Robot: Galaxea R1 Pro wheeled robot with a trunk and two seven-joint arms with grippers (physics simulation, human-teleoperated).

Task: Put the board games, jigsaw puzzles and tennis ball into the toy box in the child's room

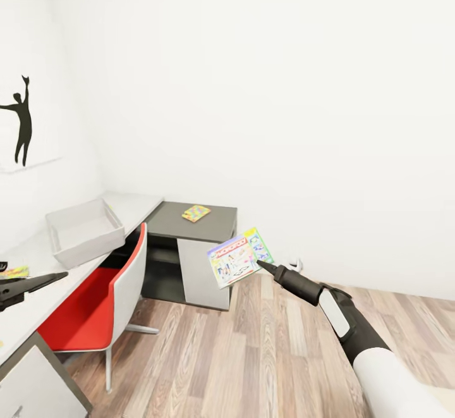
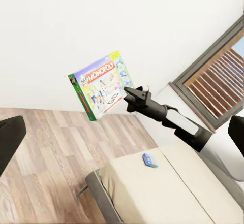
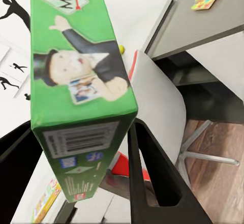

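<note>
Pincer (image 1: 260, 263) tight on board game (image 1: 240, 257)

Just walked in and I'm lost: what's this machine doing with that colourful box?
The robot's right gripper holds a Monopoly board game in the air above the wood floor, its fingers clamped on the box's edge. The grey toy box waits on the pale table behind a red chair. A jigsaw puzzle lies on the dark desk; a small blue game remains on the bed.
</note>
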